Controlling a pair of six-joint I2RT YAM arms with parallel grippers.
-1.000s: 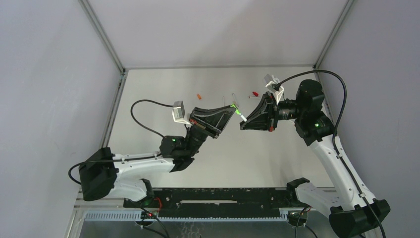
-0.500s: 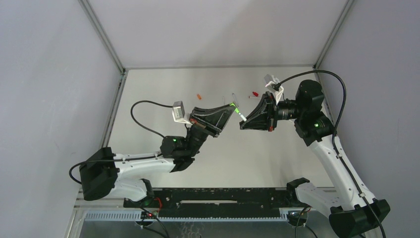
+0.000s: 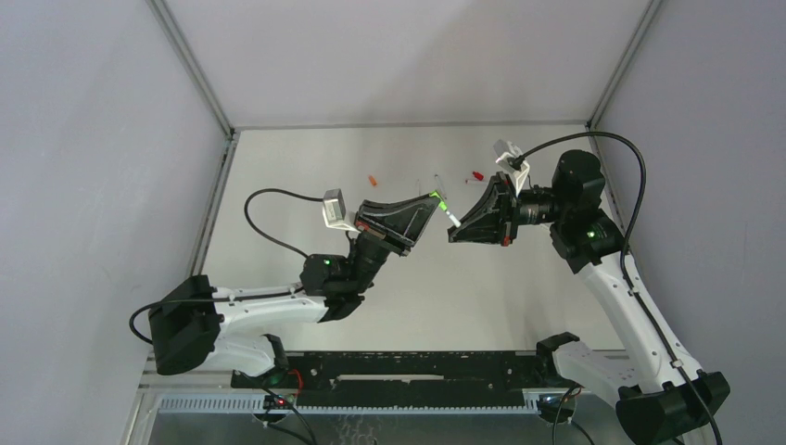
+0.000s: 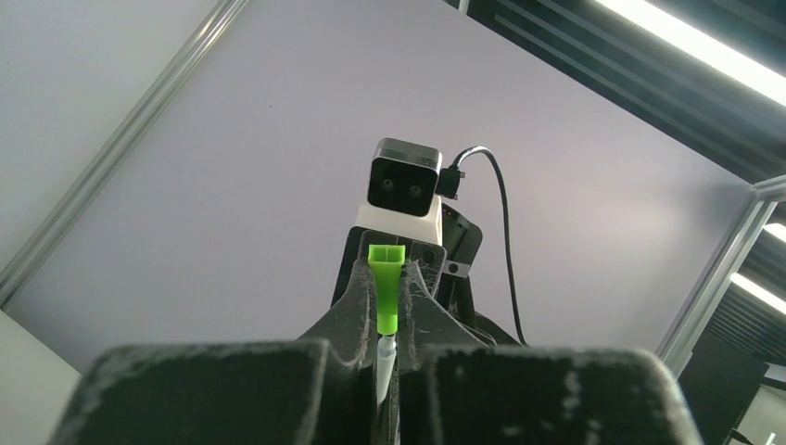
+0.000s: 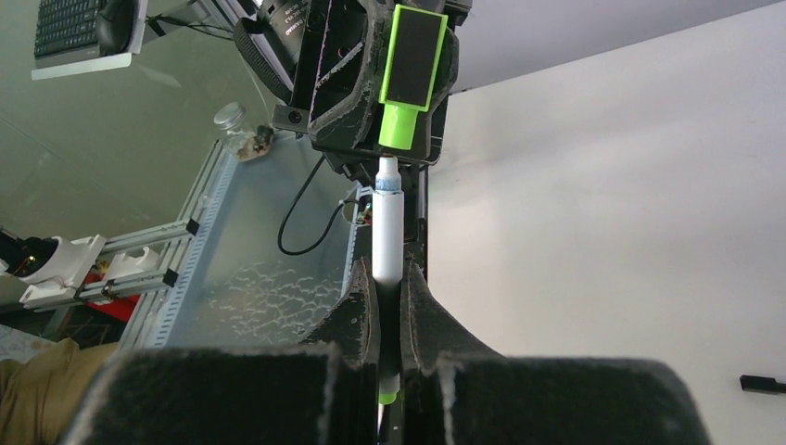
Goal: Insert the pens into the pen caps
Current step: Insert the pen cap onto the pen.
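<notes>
My left gripper (image 3: 434, 199) is shut on a bright green pen cap (image 3: 438, 197), held up in the air over the middle of the table. In the left wrist view the cap (image 4: 387, 292) sits between my fingertips with its narrow mouth pointing down. My right gripper (image 3: 454, 232) is shut on a white-barrelled pen (image 3: 450, 216) with a green end. In the right wrist view the pen (image 5: 387, 232) rises from my jaws, and its tip meets the mouth of the cap (image 5: 399, 125). How far the tip has entered is hidden.
On the white table (image 3: 278, 185) behind the grippers lie a small orange piece (image 3: 373, 179) and a small red piece (image 3: 477, 174). A small black piece (image 5: 762, 382) lies on the table in the right wrist view. Grey walls stand on three sides.
The right arm has hardly moved. Both grips are unchanged.
</notes>
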